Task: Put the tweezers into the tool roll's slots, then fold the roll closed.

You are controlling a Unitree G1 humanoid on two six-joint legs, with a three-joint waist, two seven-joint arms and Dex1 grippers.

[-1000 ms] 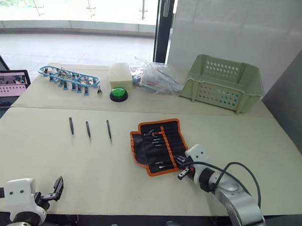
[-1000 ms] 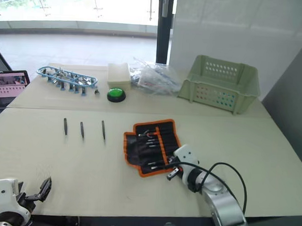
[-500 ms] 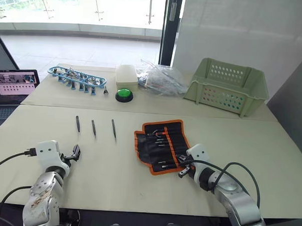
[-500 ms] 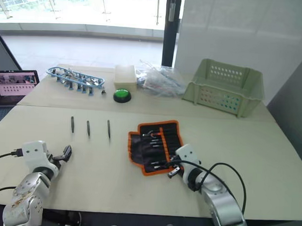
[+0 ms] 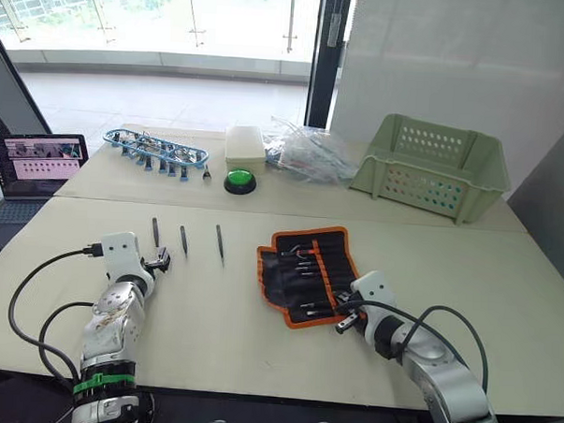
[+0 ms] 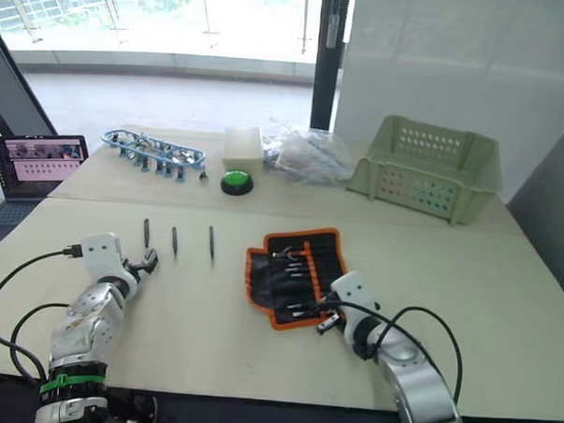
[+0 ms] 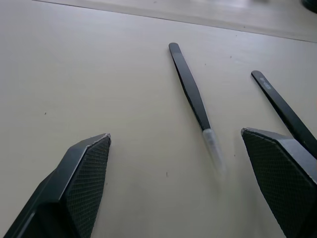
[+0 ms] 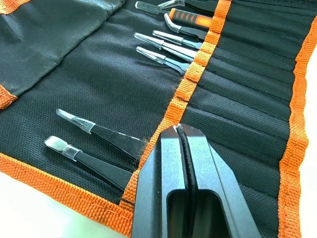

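Reaching forward from the frame's lower left, the left claw (image 5: pixel 160 260) had come up to the leftmost of three loose tweezers (image 5: pixel 156 231) on the surface (image 5: pixel 230 331), fingers spread wide. At centre right, the right claw (image 8: pixel 181 130) stayed pinched shut, empty, on the open tool roll (image 5: pixel 309 273). Slim tweezers could skid aside if approached off-centre.

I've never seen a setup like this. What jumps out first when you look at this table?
The open tool roll, black with orange trim, lies mid-table with several tools already in its slots, and the right gripper sits shut at its near edge. To its left three loose tweezers lie in a row, with the left gripper open just short of them. A pale green basket stands at the back right.
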